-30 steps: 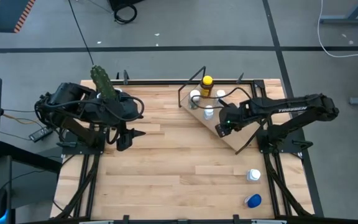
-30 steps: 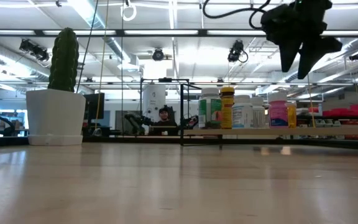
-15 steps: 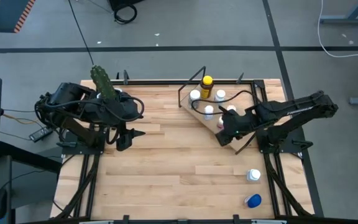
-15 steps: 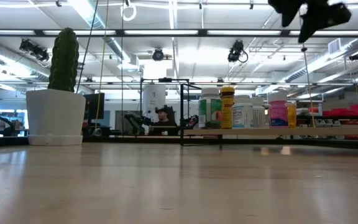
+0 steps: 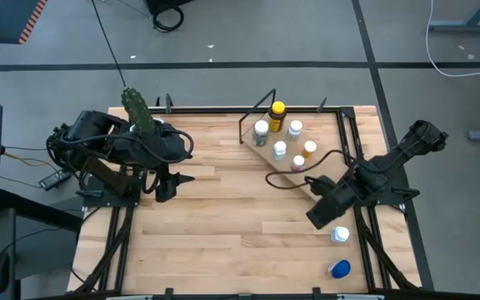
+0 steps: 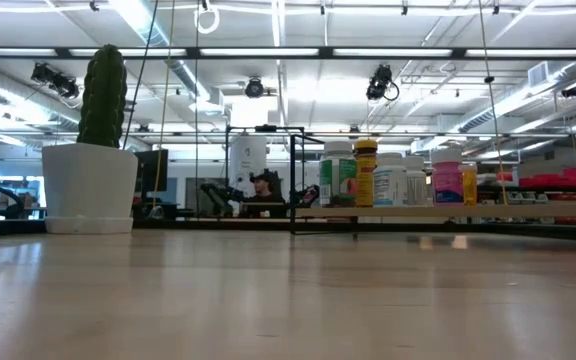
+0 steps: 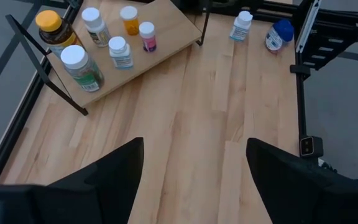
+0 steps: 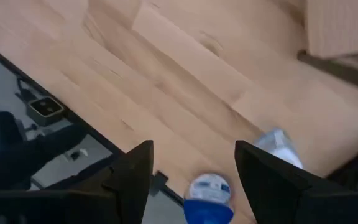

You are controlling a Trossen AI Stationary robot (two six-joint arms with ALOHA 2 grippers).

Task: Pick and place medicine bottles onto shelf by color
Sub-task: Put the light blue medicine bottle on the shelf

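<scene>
The shelf (image 5: pixel 270 150), a light-wood board on a black frame, stands at the far right of the table. Several medicine bottles stand on it: a yellow-capped one (image 5: pixel 277 109) and white-capped ones (image 5: pixel 261 127), among them an orange one (image 5: pixel 309 147) and a pink one (image 5: pixel 298 163). A white-capped bottle (image 5: pixel 340 235) and a blue-capped bottle (image 5: pixel 338 268) lie on the table near its near right corner. My right gripper (image 5: pixel 317 218) hangs open and empty above the table, just short of these two (image 8: pixel 207 196). My left gripper (image 7: pixel 194 146) waits open and empty at the left.
A white pot with a green cactus (image 5: pixel 137 108) stands at the far left corner, beside my left arm. A black cable (image 5: pixel 286 179) loops from my right arm over the shelf's near end. Bare plank tabletop (image 5: pixel 223 225) lies between the arms.
My right gripper has swung from above the shelf's near end toward the table's near edge, toward the two loose bottles. It has turned about as it went and risen out of the low view. The bottles on the shelf stand as before.
</scene>
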